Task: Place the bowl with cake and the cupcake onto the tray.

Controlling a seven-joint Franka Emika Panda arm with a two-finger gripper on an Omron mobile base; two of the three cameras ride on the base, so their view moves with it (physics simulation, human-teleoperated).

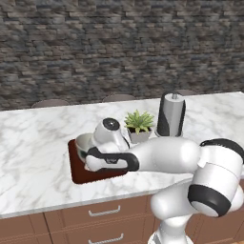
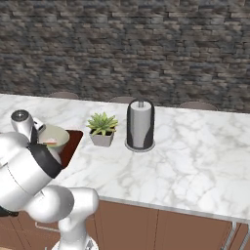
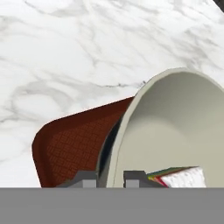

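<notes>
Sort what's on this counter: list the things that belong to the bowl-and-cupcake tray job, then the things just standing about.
Job:
- bowl with cake, its rim pinched by the shut gripper
- tray, under the bowl

Standing about:
- potted plant
- paper towel holder
- marble counter

A dark rough stone wall (image 1: 119, 43) runs behind a long white marble tabletop (image 1: 33, 143). Brown wooden drawers (image 1: 105, 212) with metal handles sit below. Rounded chair backs (image 1: 50, 103) peek over its far edge
</notes>
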